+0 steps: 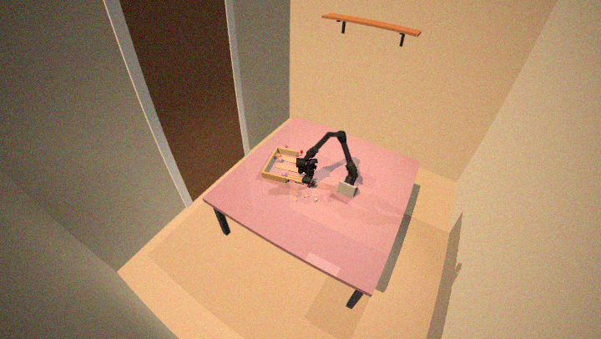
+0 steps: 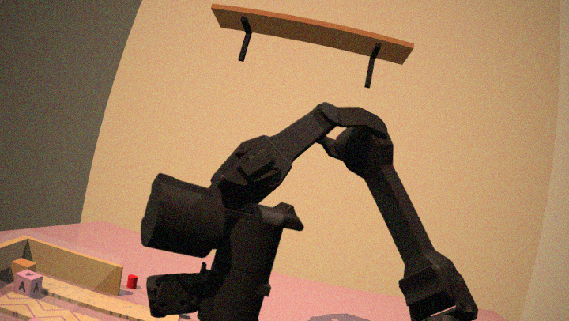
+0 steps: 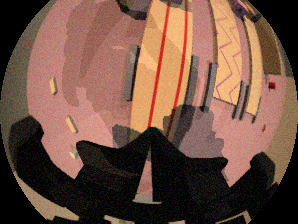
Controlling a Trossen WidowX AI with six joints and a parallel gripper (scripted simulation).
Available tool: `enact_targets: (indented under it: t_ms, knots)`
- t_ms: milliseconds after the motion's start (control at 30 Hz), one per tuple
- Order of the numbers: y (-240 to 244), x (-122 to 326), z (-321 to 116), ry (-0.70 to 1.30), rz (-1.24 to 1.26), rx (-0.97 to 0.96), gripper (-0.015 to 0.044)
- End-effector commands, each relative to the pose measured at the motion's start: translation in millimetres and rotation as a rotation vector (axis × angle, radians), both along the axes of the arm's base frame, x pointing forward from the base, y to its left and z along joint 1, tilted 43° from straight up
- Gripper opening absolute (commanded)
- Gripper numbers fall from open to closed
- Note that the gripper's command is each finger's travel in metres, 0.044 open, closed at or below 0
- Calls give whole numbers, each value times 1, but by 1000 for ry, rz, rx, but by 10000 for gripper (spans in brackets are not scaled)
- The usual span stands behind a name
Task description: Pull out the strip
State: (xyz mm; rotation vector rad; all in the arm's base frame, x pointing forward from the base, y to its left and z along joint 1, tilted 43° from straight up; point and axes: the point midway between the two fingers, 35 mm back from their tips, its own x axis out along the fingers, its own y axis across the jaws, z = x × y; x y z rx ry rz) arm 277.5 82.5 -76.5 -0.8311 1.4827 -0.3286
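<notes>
A pink cube marked A (image 1: 280, 159) (image 2: 28, 284) sits inside the wooden tray (image 1: 274, 177) (image 2: 75, 265). I cannot tell surely which strip is under it. A zigzag-patterned strip (image 2: 24, 307) (image 3: 227, 55) reaches its near side; a dotted strip (image 2: 96, 296) (image 3: 254, 65) runs beyond. A strip with two red lines (image 3: 162, 65) runs toward my gripper. My gripper (image 1: 311, 183) (image 3: 152, 130) is shut and empty, its tips over the red-lined strip's near part; contact is unclear. In the exterior view the fingertips are out of frame.
An orange cube (image 1: 278, 155) (image 2: 23, 262) is just behind the marked cube. Another pink cube (image 1: 284, 174) is in the tray. A red cylinder (image 1: 301, 151) (image 2: 132, 281) (image 3: 271, 85) stands outside the tray wall. Small pale pieces (image 1: 306, 195) (image 3: 71, 124) lie on the pink table (image 1: 328, 223).
</notes>
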Motion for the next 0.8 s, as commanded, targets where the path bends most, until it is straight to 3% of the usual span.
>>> enact_targets:
  t_ms: [0,767]
  knots:
    - [-9,-14,-3,29,-14,-13,0]
    - [-17,-43,1,30,-14,-13,0]
